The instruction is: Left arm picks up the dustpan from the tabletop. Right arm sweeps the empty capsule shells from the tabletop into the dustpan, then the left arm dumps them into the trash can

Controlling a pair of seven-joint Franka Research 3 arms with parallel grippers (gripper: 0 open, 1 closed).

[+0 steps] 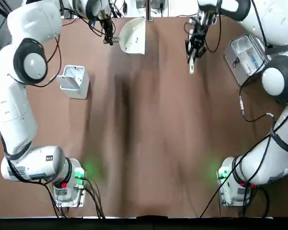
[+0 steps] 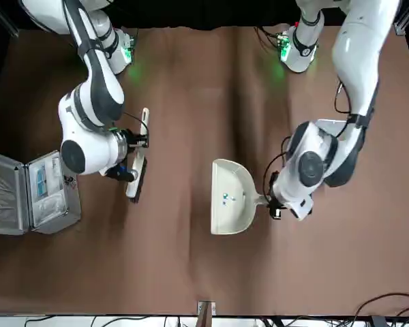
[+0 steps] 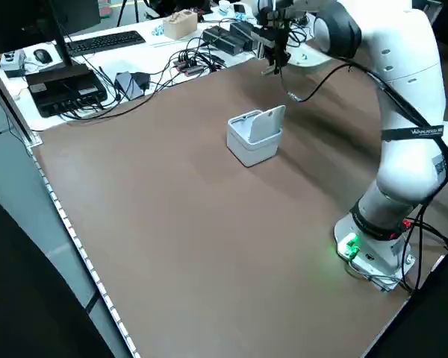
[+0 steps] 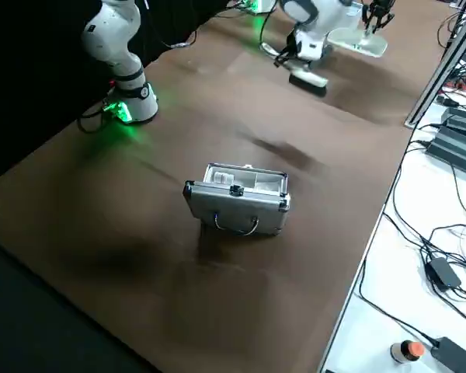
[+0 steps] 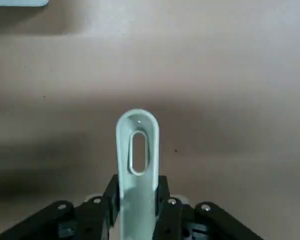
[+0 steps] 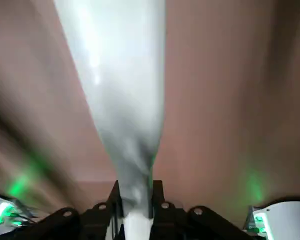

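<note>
Top view, brown tabletop [image 1: 149,143] (matte), cables [image 1: 120,7] beyond

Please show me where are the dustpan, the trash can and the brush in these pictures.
dustpan [image 2: 230,197]: front view, on the inside of its scoop.
trash can [image 1: 73,82]: top view, on its light grey body near the open top.
brush [image 2: 137,176]: front view, on the head held at the right end effector.

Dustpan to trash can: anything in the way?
Nothing visible. The left gripper holds the dustpan by its handle, capsule shells inside; only bare tabletop lies between it and the trash can, whose lid stands open.
</note>
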